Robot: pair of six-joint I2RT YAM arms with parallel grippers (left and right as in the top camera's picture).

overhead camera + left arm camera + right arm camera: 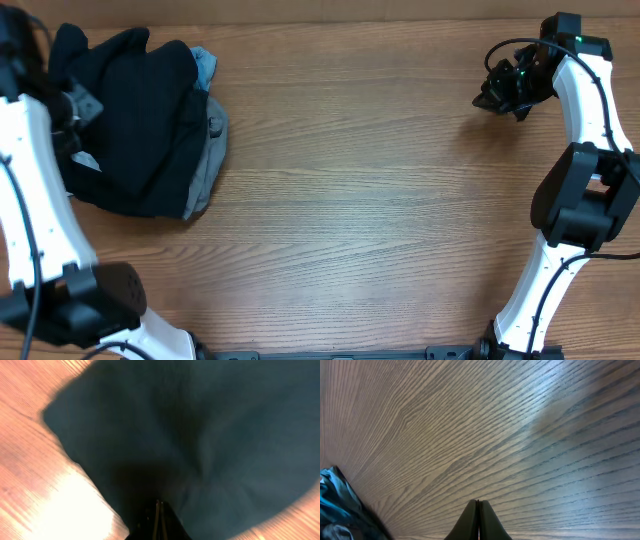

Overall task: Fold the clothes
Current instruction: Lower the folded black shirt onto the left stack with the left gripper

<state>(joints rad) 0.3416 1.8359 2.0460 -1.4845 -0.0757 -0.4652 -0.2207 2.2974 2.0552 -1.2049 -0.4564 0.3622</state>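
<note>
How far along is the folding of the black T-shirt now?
It looks done: the black T-shirt lies folded on the pile. In hand: nothing; the left gripper is shut above dark fabric. Left: no more folds. The right gripper hangs shut over the table.

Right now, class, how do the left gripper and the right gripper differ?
The left gripper is in the air above black cloth, holding nothing; the right gripper hangs over bare table, holding nothing. The left gripper is at the pile on the table's left; the right gripper is far off, near the right edge. Both have fingers shut together.
</note>
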